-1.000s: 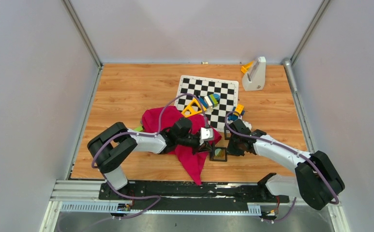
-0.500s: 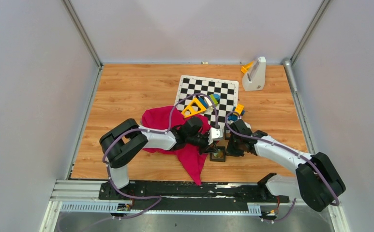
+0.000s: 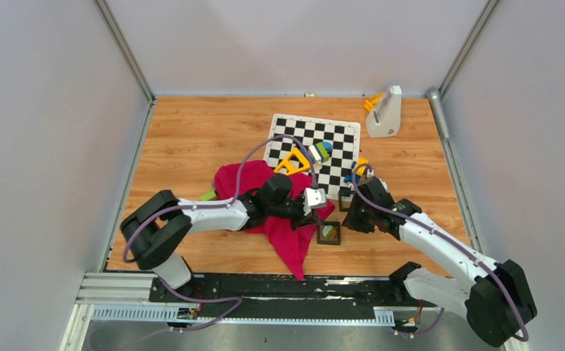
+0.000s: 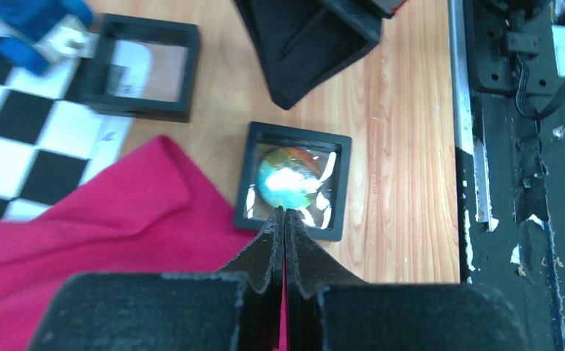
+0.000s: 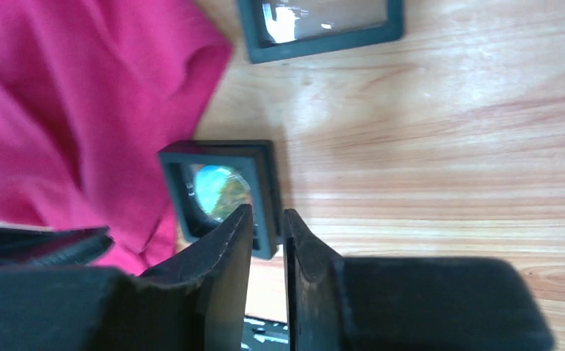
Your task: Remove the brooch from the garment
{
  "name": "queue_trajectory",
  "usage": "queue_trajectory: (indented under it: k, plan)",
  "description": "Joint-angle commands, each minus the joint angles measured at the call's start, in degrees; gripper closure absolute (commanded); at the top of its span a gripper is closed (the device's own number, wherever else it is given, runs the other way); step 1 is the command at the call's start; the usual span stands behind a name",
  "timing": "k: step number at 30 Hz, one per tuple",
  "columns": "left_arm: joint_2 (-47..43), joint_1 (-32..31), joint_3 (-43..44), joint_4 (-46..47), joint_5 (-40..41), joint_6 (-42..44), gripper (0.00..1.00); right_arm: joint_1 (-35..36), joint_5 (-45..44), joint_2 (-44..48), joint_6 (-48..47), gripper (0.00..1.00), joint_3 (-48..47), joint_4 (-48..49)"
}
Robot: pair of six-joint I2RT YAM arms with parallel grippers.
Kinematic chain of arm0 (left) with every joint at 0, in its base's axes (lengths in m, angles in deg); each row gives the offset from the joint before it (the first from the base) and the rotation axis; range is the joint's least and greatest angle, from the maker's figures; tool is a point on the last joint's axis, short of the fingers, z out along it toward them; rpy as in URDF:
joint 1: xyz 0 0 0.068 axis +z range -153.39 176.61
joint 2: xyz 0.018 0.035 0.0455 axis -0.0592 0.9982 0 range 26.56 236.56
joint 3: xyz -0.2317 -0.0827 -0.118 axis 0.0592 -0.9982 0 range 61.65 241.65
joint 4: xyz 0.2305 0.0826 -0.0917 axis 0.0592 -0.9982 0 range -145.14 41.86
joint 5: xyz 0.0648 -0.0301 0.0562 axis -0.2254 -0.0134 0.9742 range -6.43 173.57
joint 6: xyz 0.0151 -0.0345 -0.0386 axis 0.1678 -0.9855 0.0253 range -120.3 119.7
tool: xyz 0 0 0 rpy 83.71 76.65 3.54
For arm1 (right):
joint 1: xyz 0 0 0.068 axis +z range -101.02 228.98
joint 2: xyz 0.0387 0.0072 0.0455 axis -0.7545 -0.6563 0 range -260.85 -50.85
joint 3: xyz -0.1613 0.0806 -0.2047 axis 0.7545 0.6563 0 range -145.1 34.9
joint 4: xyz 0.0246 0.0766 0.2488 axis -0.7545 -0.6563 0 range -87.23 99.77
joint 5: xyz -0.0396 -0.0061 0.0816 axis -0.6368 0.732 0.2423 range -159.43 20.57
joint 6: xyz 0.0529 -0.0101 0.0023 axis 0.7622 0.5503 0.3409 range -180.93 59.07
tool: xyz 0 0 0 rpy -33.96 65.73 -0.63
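The brooch point(image 3: 329, 232) is a small round disc lying inside a black square frame point(image 3: 319, 235) on the wood, just right of the magenta garment point(image 3: 288, 241). In the left wrist view my left gripper point(image 4: 284, 213) is shut and empty. Its tips are at the near edge of the frame point(image 4: 244, 183) holding the brooch point(image 4: 290, 178), over the garment point(image 4: 82, 219). My left gripper point(image 3: 320, 216) reaches across the garment. My right gripper point(image 5: 267, 212) has a narrow gap, with the frame's point(image 5: 264, 157) side wall showing between the fingers beside the brooch point(image 5: 221, 191). It point(image 3: 347, 221) is right of the frame.
A second, empty black frame point(image 4: 140, 111) lies by the chequered board point(image 3: 338, 139), which carries coloured toy blocks point(image 3: 292, 161). A white stand point(image 3: 384, 113) is at the back right. The other wrist view shows the garment point(image 5: 60, 95) and the empty frame point(image 5: 319, 44).
My left gripper went right over the frame, then drew back to the left. My right arm's elbow swung outward and its wrist rose slightly. The frame and brooch have stayed put.
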Motion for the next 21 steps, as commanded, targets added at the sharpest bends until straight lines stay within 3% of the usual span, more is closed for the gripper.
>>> queue_trajectory:
  k: [1,2,3,4,5,7,8,11,14,21]
  plan:
    - [-10.6,3.7,-3.2,1.1,5.0,-3.7,0.97,1.8,4.9,3.8,-3.0,0.73,-5.4,-0.8]
    - [-12.1,4.4,-3.5,-0.6,6.8,-4.9,0.88,3.1,5.2,3.7,-3.0,0.72,-6.5,-1.0]
    - [-15.5,4.6,-3.8,-1.9,11.3,-6.3,0.71,5.3,5.4,3.4,-2.8,0.73,-7.9,-1.0]
    - [-17.1,4.6,-3.8,-5.0,13.8,-7.5,0.63,6.3,5.5,2.8,-2.6,0.74,-8.6,-0.7]
    - [-20.5,4.7,-3.6,-6.6,19.7,-9.0,0.47,7.9,5.9,1.6,-2.3,0.80,-9.6,-0.3]
    - [-25.3,5.0,-3.1,-12.3,28.6,-14.9,0.30,11.2,6.6,-2.0,-1.2,0.97,-11.9,1.0]
    - [-26.9,5.5,-3.2,-15.6,30.2,-17.7,0.27,13.3,5.7,-4.5,-0.4,1.00,-13.3,1.3]
    - [-35.1,6.2,-6.9,-18.5,38.8,-23.4,0.03,19.1,-0.4,-12.6,2.7,1.00,-18.0,0.3]
    - [-41.3,7.3,-9.8,-23.5,41.7,-29.6,0.00,21.5,-3.9,-19.6,6.9,1.00,-21.8,-2.3]
    - [-44.5,7.9,-9.4,-34.8,46.8,-36.0,0.00,25.3,-7.5,-29.9,14.5,1.00,-21.9,-3.5]
